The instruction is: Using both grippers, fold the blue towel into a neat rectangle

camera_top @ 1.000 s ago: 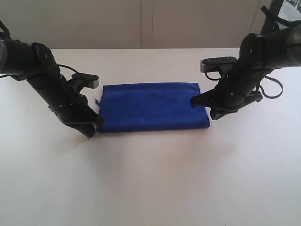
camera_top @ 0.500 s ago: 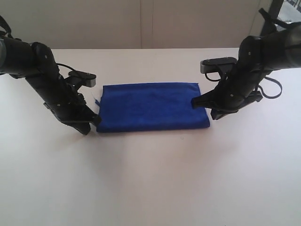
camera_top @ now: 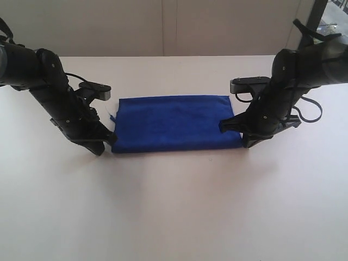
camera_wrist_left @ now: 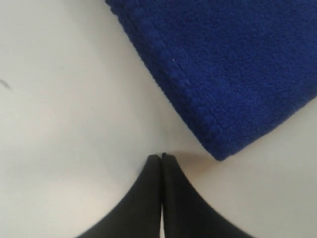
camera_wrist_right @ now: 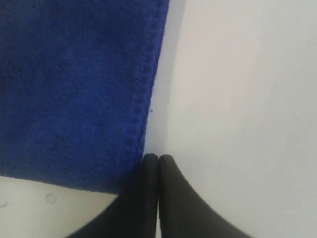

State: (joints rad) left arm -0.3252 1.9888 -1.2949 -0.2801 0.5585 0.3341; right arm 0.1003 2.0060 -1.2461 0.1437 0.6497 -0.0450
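The blue towel (camera_top: 174,123) lies flat on the white table as a folded rectangle, mid-table. My left gripper (camera_top: 110,139) sits at its near left corner, jaws pressed together with nothing between them; in the left wrist view the fingertips (camera_wrist_left: 161,157) rest on bare table just off the towel's corner (camera_wrist_left: 218,148). At the towel's right edge near the front corner is my right gripper (camera_top: 224,125), also shut and empty. In the right wrist view its tips (camera_wrist_right: 158,157) touch the hemmed edge of the towel (camera_wrist_right: 74,89).
The white table (camera_top: 174,206) spreads wide in front of the towel and behind it. A pale wall (camera_top: 163,27) runs along the far edge. A dark frame (camera_top: 318,13) stands at the back right.
The right gripper has come down slightly at the towel's right edge. The left gripper has drawn back slightly from the near left corner. The towel has not moved.
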